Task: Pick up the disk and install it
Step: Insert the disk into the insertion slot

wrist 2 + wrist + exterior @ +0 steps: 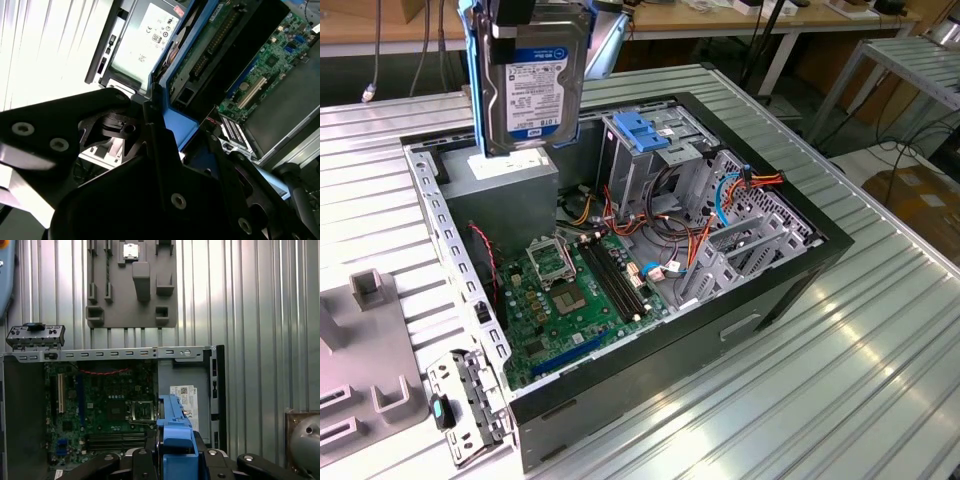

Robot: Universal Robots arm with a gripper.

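One disk (pixel 525 85), one gripper (pixel 515 15) — the claw is clenched on the disk's top edge and holds it upright in the air. The disk hangs above the one open computer case (pixel 650 370), over the grey power supply box (pixel 505 178) with its white sticker. Two blue rails (pixel 474 90) run down the disk's sides. One drive cage with a blue latch (pixel 645 135) stands nearby inside the case. The exterior view gives the disk's label face. The second wrist view gives its green circuit board (pixel 210 45) — and the first wrist view gives one grey fixture plate (pixel 132 285) on the ribbed table (pixel 260 315) beyond the case.
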